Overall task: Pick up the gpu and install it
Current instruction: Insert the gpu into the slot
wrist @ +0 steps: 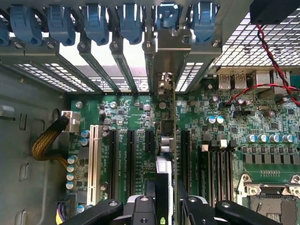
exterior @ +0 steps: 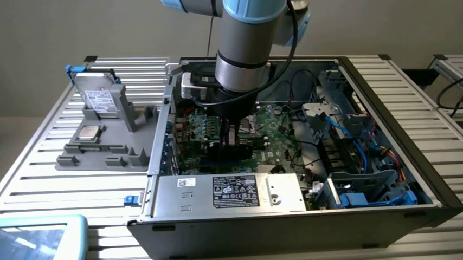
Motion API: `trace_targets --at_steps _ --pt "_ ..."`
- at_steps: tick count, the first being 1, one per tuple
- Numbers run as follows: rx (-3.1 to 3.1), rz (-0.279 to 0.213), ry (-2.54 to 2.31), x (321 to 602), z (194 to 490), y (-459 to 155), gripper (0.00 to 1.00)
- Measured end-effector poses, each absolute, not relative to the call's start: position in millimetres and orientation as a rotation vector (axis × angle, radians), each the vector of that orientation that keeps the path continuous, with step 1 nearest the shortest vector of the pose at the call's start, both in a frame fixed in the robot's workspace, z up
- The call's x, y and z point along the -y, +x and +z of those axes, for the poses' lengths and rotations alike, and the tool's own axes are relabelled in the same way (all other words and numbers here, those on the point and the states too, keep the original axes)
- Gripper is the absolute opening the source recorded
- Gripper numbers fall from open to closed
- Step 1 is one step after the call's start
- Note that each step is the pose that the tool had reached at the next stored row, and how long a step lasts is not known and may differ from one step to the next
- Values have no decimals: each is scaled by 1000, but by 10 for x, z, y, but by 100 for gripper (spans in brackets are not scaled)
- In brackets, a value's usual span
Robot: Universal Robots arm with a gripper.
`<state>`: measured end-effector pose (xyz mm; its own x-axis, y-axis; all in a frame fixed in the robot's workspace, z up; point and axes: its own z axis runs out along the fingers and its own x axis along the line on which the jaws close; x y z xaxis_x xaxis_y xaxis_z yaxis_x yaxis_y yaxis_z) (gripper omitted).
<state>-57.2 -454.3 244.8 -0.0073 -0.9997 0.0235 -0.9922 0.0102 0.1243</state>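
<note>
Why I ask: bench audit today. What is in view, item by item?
table: one, silver, slatted, under everything
computer case: one, black and grey, open, on the table
motherboard: one, green, inside the case
slot latches: at least six, blue, in a row along the case wall
power supply: one, silver with a black label, inside the case
cable: one, yellow, braided, beside the motherboard
fixture: one, grey, at the exterior view's left
drive: one, silver, labelled, upright in the fixture
gpu: one, black, on edge over the slots
robot arm: one, grey and blue, reaching into the case
claw: one, black, closed on the gpu
</note>
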Motion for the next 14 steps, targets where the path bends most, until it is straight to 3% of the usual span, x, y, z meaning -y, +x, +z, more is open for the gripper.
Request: trace_targets --at_steps 14 --pt "2152 -116 2134 4543 2430 -572 27"
